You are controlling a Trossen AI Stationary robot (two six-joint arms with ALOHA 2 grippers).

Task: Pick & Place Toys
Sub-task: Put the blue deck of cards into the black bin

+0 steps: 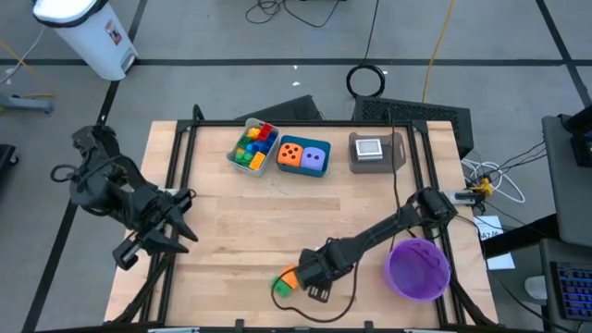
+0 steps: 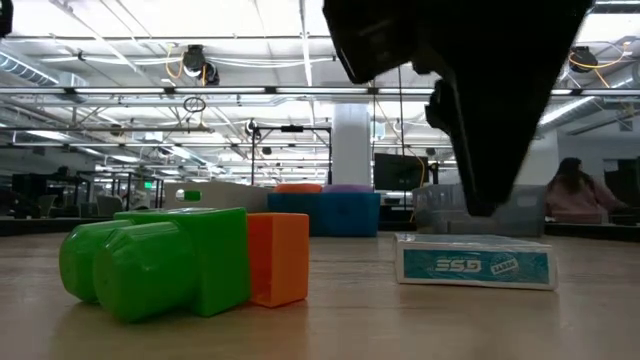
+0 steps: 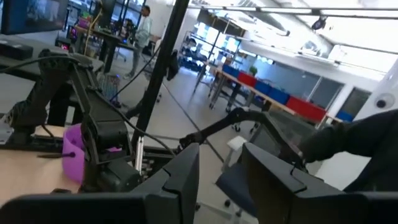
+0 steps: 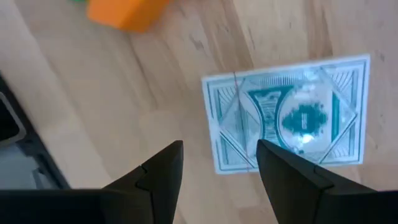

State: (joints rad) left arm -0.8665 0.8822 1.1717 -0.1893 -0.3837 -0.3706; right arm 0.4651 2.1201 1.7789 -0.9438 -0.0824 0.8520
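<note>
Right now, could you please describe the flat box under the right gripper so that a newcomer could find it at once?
Start at the round purple bowl near the table's right front corner and follow the right arm to its right gripper. Directly below it on the wood lies a flat card box, apart from the orange brick and green brick beside it. It alone is white with teal ornamental print.
</note>
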